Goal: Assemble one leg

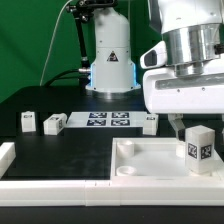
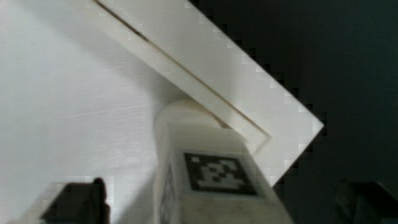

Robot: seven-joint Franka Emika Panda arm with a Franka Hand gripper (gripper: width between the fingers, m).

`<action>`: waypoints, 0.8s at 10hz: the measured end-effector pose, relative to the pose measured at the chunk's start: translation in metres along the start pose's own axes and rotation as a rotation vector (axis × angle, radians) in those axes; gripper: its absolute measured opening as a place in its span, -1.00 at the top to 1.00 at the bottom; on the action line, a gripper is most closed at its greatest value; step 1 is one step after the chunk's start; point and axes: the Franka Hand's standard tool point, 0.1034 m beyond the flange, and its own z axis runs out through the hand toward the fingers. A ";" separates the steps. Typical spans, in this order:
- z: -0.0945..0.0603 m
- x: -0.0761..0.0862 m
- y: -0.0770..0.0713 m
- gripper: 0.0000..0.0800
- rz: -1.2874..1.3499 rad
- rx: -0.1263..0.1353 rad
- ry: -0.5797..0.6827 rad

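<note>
White leg upright in corner of tray, jaws spread wide, not gripping it.

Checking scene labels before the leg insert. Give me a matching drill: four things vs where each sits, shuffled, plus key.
1. leg
2. marker board
3. tray-like piece
4. hand

A. flat on the table, mid-scene
B. poised over the leg
C. upright on the tray-like piece
D. near table edge, exterior view's right

Pairs: 1-C, 2-A, 3-D, 4-B
</note>
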 end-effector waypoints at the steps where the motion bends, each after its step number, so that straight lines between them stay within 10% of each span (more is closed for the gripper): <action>1: 0.000 -0.001 -0.002 -0.62 -0.108 -0.005 0.000; 8: -0.001 0.011 0.000 -0.62 -0.853 -0.040 -0.013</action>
